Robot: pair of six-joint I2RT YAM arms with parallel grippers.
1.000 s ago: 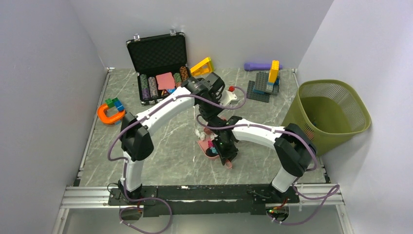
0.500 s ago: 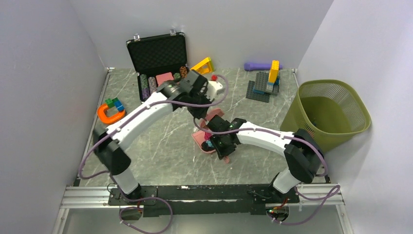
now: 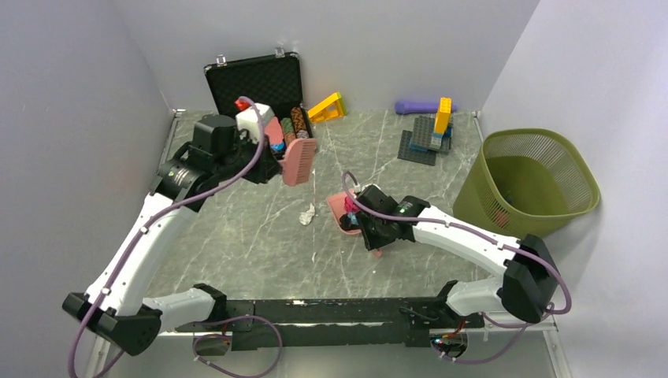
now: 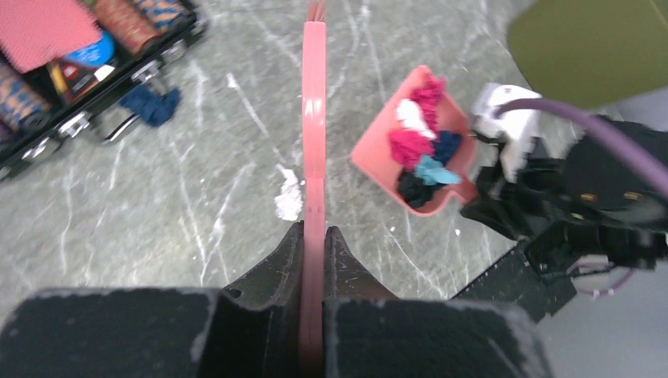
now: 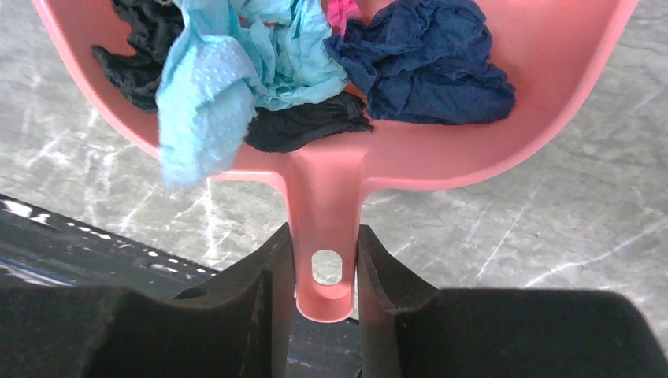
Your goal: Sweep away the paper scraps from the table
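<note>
Paper scraps [image 5: 260,71] sit in a heap inside a pink dustpan [image 5: 327,189]. They are light blue, dark blue, black, red, pink and white. The right hand [image 5: 323,236] is closed tight on the pan's short handle, with one finger on each side. The pan is near the middle of the counter [image 3: 260,252], and its open mouth points away from the hand. I cannot tell if the pan touches the counter.

Just to the left of the pan, one white scrap [image 3: 307,214] lies alone on the counter. A green basket [image 3: 536,185] stands off to the right side.

Further back and to the left, the left hand [image 4: 313,236] is squeezed shut on a pink brush [image 4: 313,118]. It holds the brush up off the counter. A dark blue scrap [image 4: 154,105] lies close to the front of an open black case [image 3: 256,87]. The case has poker chips [image 4: 126,20] in it and stands at the far edge. A pile of building bricks [image 3: 429,134] sits at the far right.
</note>
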